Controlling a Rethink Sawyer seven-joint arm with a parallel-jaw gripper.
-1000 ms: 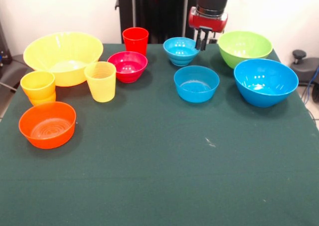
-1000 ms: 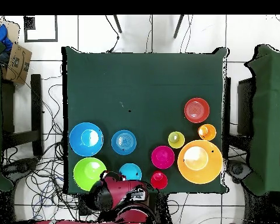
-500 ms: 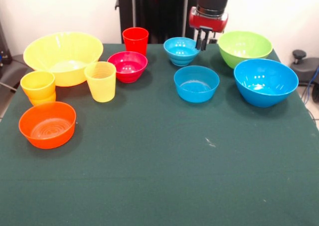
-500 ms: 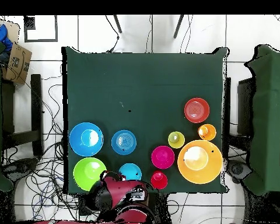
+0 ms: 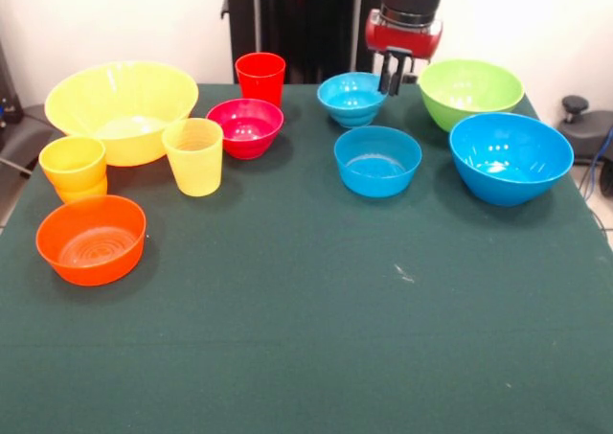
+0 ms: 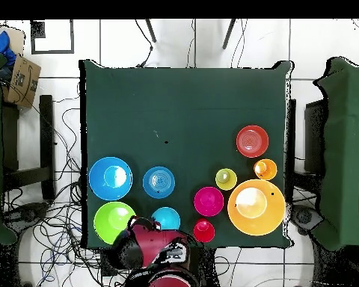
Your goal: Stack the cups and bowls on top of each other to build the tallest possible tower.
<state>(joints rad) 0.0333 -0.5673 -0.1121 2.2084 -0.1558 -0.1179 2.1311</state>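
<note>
We saw the small blue bowl (image 5: 351, 98) lifted slightly and shifted from a second earlier, its rim clamped in the tool (image 5: 393, 78) at its 3 o'clock side. It hung between the red cup (image 5: 260, 77) and the lime green bowl (image 5: 470, 91); everything else on the tabletop (image 5: 306, 338) stayed put.

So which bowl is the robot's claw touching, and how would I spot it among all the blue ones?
Start at the big lime green bowl at the table's far edge in the front view. Right beside it, under the red and black gripper, sits the small light-blue bowl, with the gripper at its rim. It is the smallest and farthest back of the three blue bowls, behind the mid-sized blue bowl.
</note>
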